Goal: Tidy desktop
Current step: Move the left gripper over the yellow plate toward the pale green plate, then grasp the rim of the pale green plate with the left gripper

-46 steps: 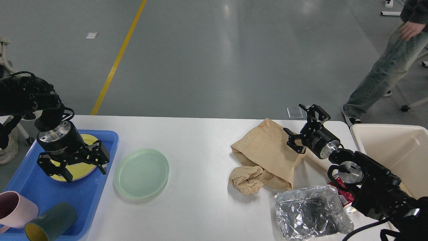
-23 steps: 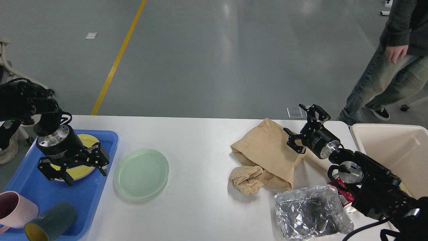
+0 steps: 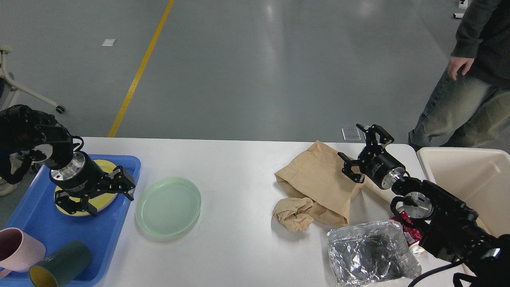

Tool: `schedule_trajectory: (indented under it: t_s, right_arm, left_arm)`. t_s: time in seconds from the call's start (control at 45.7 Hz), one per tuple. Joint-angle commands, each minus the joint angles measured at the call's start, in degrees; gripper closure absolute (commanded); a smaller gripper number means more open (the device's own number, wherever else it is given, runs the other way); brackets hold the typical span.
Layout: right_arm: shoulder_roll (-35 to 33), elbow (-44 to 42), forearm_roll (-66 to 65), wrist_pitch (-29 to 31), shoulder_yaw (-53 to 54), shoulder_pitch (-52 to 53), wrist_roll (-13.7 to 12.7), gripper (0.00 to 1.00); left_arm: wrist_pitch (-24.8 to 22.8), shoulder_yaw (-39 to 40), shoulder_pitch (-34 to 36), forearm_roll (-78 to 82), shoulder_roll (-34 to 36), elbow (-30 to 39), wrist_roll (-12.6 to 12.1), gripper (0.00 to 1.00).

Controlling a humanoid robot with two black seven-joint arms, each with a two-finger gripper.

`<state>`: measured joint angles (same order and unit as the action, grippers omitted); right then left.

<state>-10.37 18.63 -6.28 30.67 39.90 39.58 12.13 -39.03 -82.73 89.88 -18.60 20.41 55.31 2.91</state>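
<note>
The white desktop (image 3: pixel 239 159) spans the view. A pale green plate (image 3: pixel 168 206) lies on it left of centre. A flat brown paper bag (image 3: pixel 318 179), a crumpled paper ball (image 3: pixel 294 213) and a crumpled foil tray (image 3: pixel 368 253) lie at the right. My left gripper (image 3: pixel 110 196) is open and empty, above the blue tray (image 3: pixel 79 235), just over a yellow plate (image 3: pixel 73 208). My right gripper (image 3: pixel 358 149) is open and empty, over the far right edge of the paper bag.
A pink cup (image 3: pixel 18 249) and a dark green cup (image 3: pixel 59 265) lie in the blue tray's near end. A cream bin (image 3: pixel 470 179) stands at the table's right. A red wrapper (image 3: pixel 408 229) lies under my right arm. A person (image 3: pixel 466 91) stands at the far right.
My left gripper has come down a little and turned towards the green plate, still open. My right arm has not moved. The person has shifted left.
</note>
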Motion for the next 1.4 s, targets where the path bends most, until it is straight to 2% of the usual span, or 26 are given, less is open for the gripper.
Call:
schedule_trajectory:
  t_s: [0.0,0.241,0.438,0.547,1.378]
  right_arm:
    - [0.00,0.01,0.04,0.00,0.01,0.05,0.00,0.00]
    - [0.00,0.01,0.04,0.00,0.01,-0.03,0.00,0.00]
    - [0.00,0.01,0.04,0.00,0.01,-0.03,0.00,0.00]
    - [0.00,0.01,0.04,0.00,0.01,-0.03,0.00,0.00]
    - [0.00,0.01,0.04,0.00,0.01,-0.03,0.00,0.00]
  left_arm:
    - [3.34,0.11,-2.25,-3.80,0.07,-0.03,-0.01,0.09]
    - [5.71,2.65,-5.59,-7.59,-0.28,-0.73,0.08,0.08]
    - [11.51,5.64,-9.54,-7.68,-0.98,-1.69,-0.01,0.08]
    - [13.10,6.35,-10.43,-7.59,-1.07,-2.13,-0.01,0.08]
    - [12.57,11.53,-14.56,-7.50,-4.15,-3.98,-0.45,0.09]
